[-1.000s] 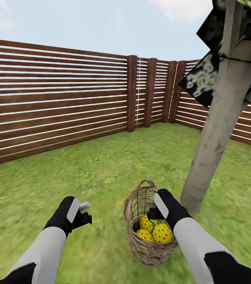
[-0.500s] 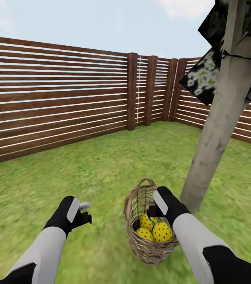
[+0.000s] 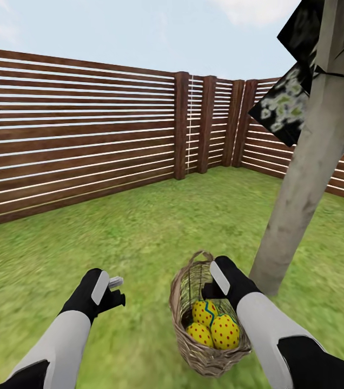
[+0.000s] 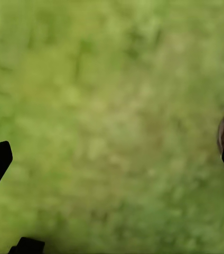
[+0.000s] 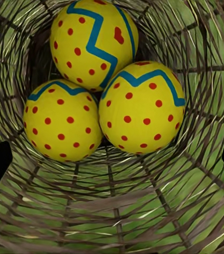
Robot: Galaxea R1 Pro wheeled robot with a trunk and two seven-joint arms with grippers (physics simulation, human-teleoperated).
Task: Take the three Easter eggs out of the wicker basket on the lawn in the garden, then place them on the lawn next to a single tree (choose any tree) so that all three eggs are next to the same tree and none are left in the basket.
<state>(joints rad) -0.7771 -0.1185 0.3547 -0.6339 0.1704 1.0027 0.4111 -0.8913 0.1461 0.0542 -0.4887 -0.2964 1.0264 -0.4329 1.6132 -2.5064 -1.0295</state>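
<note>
Three Easter eggs (image 5: 99, 84) lay ahead of the right gripper's (image 5: 112, 159) spread fingers inside the wicker basket (image 3: 185, 294); centring on one egg first seemed wise. Left gripper (image 4: 109, 159) open over the lawn (image 4: 112, 106).

Both arms look the same: pale grey-white forearm shells, black wrists and elbows, and black grippers, left gripper (image 3: 117, 290) and right gripper (image 3: 209, 292), with light grey panels.

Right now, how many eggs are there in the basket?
3, all inside the basket: one egg with a zigzag band, and two touching it, side by side. None appears hidden.
</note>
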